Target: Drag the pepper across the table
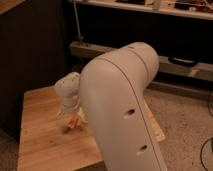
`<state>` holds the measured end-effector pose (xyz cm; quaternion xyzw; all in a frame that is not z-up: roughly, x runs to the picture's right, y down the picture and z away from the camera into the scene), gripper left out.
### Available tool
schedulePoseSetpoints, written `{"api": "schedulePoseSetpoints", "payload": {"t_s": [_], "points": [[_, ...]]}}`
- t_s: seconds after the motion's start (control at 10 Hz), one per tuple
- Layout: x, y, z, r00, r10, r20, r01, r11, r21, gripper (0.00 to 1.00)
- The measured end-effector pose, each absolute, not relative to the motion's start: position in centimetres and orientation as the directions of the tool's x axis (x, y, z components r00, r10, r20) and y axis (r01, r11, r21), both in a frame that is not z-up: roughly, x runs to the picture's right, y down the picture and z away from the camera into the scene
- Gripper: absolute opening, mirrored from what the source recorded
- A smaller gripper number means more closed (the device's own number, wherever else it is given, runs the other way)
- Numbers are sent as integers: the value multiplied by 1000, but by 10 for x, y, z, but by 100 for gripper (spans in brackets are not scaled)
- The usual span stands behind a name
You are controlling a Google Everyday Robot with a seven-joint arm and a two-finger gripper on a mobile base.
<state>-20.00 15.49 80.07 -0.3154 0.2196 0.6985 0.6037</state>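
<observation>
The light-wood table (45,135) fills the lower left. The small orange pepper (73,122) lies on its top, just under the white wrist. My gripper (71,119) reaches down above the table right at the pepper, its fingers over it. The big white arm (122,105) covers the middle of the view and hides the right part of the table. The white shaker bottle is hidden behind the arm.
A dark cabinet wall (30,50) stands behind the table on the left. A low shelf (170,65) with cables runs along the back. Speckled floor (185,125) lies to the right.
</observation>
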Motion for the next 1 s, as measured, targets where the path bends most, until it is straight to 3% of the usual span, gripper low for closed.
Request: {"api": "schedulePoseSetpoints", "payload": {"t_s": [0.4,1.0], "points": [[-191,159,822,-77,682,-727,-983,-173,-58,80],[-197,173,826,-74,673,-736,-975,-203,-88,80]]}}
